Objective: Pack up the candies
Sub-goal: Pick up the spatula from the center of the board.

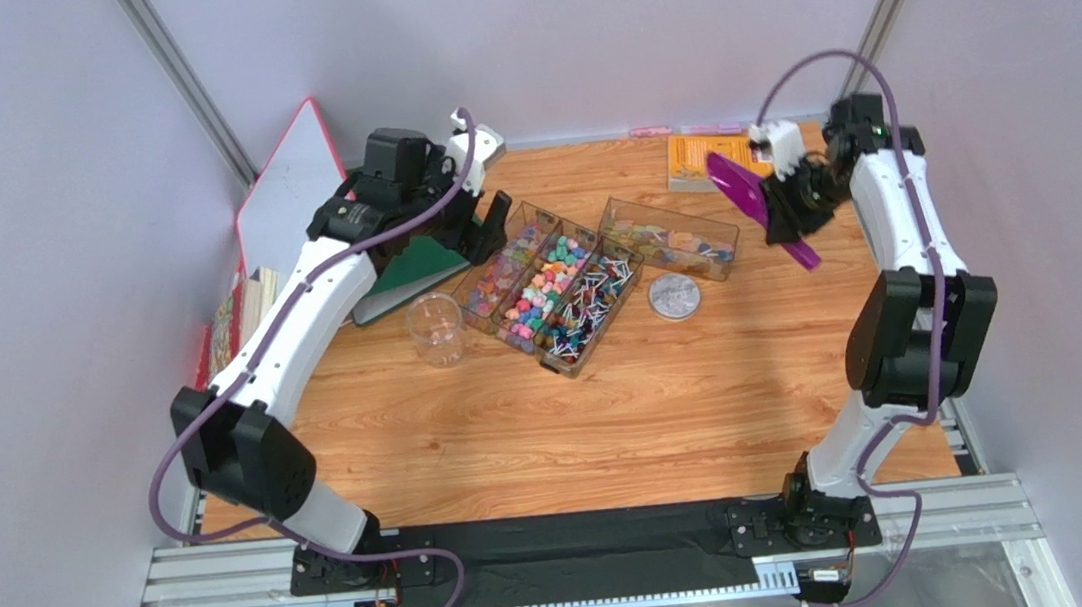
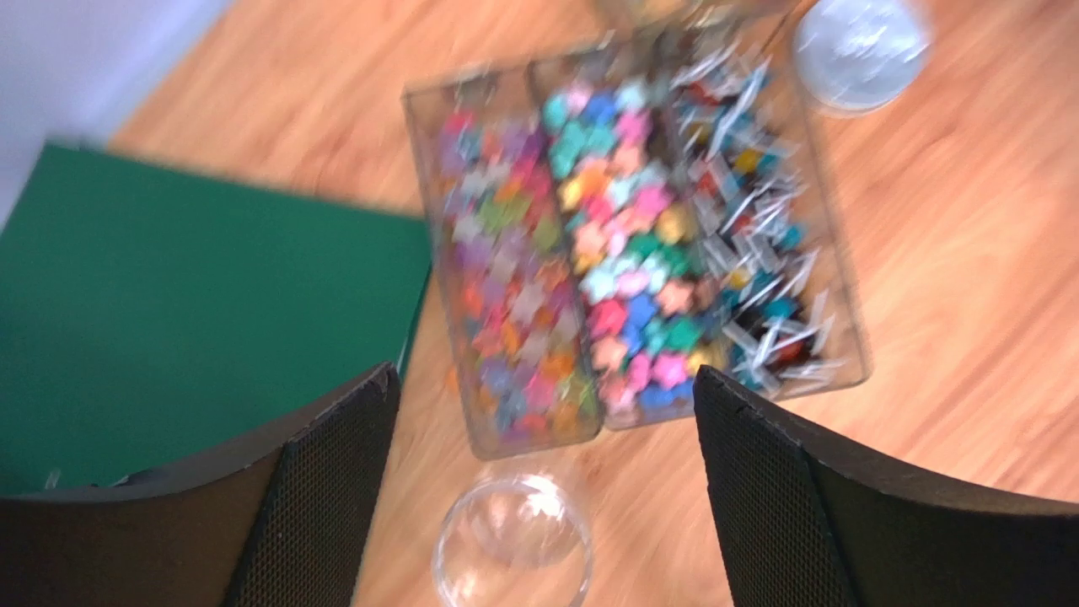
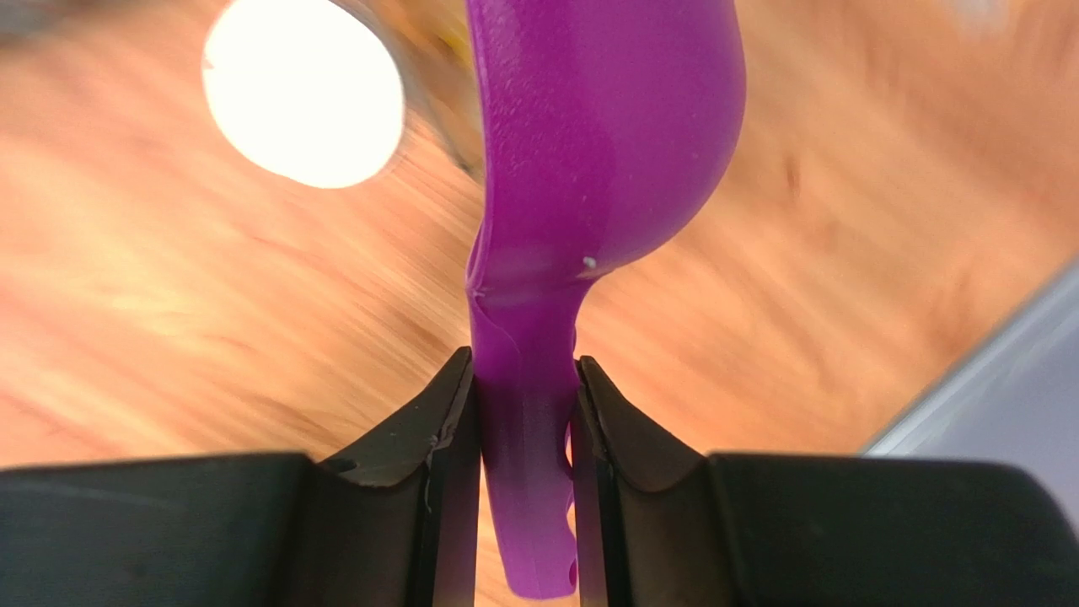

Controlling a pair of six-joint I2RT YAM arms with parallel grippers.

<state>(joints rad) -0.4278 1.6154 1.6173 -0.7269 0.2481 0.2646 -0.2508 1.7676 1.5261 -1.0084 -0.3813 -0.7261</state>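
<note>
Top external: table (image 1: 590, 419) front lay bare, walls close at sides. My L pincer (image 2: 542, 386) gaped wide, candies (image 2: 595, 253) in trays (image 2: 424, 190) just ahead. R pincer (image 3: 526, 380) clamped scoop (image 3: 602, 127), well right of candies.

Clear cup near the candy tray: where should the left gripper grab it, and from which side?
Probably across its round wall below the rim, coming down from above. The clear cup stands upright, mouth up, close to the candy tray, so stay off the tray side. The left gripper hangs open above it, roughly straddling it.
</note>
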